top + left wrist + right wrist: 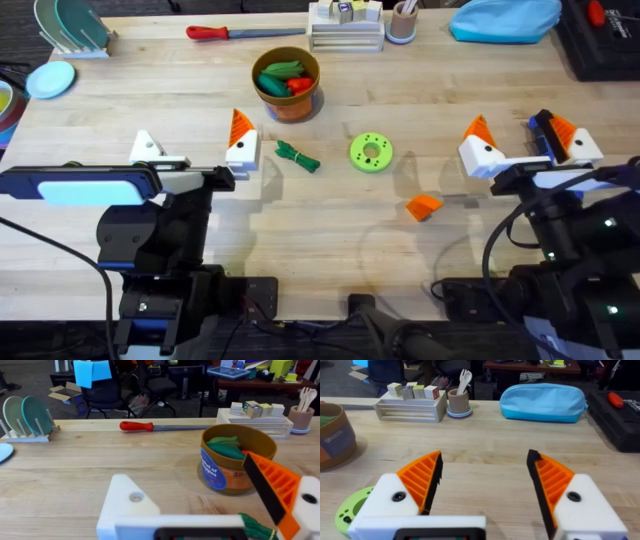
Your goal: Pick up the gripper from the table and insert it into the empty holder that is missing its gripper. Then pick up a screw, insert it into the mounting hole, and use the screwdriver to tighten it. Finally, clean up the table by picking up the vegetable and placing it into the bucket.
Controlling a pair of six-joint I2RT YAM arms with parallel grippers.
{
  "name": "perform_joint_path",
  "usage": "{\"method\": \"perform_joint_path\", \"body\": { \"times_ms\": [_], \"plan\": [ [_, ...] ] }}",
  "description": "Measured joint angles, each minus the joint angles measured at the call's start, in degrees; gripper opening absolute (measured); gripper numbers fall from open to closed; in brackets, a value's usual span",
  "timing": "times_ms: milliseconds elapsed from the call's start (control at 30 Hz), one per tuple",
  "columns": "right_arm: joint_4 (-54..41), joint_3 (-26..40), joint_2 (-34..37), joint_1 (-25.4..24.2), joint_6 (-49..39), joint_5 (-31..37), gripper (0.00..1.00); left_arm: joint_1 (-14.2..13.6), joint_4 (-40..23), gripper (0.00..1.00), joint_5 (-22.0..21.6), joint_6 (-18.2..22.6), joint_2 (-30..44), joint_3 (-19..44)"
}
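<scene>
**Pale wooden table, one loose orange wedge**

Pale wood planks form the table (pixel 150 95), with office chairs and desks in the room behind. One small orange plastic wedge, the gripper (pixel 423 207), lies right of centre. One white peaked holder (pixel 147 147) at left has no pad. One dark green toy vegetable (pixel 297 155) lies below one terracotta bucket (pixel 286 85); its blue label is unreadable. Left gripper (pixel 195 152) and right gripper (pixel 520 140) both stand spread, holding nothing.
</scene>
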Motion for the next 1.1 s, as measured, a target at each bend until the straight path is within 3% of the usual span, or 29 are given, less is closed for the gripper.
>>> {"method": "perform_joint_path", "body": {
  "times_ms": [533, 667, 767, 867, 1100],
  "plan": [
    [-0.17, 0.04, 0.00, 0.00, 0.68, 0.02, 0.993, 0.01, -0.05, 0.992, 0.28, 0.02, 0.02, 0.00],
    [-1.57, 0.82, 0.04, 0.00, 1.32, 0.00, 0.992, 0.00, -7.43, 0.992, 1.98, 0.07, 0.07, 2.06],
    [-8.09, 5.50, 1.24, 0.00, 1.51, 0.15, 0.992, 0.00, -15.73, 0.992, 2.51, 0.20, 1.33, 8.51],
    [-18.29, 14.39, 4.10, 0.00, 1.67, 0.84, 0.991, 0.00, -22.56, 0.990, 2.51, 0.23, 4.59, 18.35],
    [-37.19, 35.68, 15.59, 0.00, 1.70, 1.40, 0.992, 0.00, -42.95, 0.991, 2.52, 0.81, 21.79, 42.03]
  ]
}}
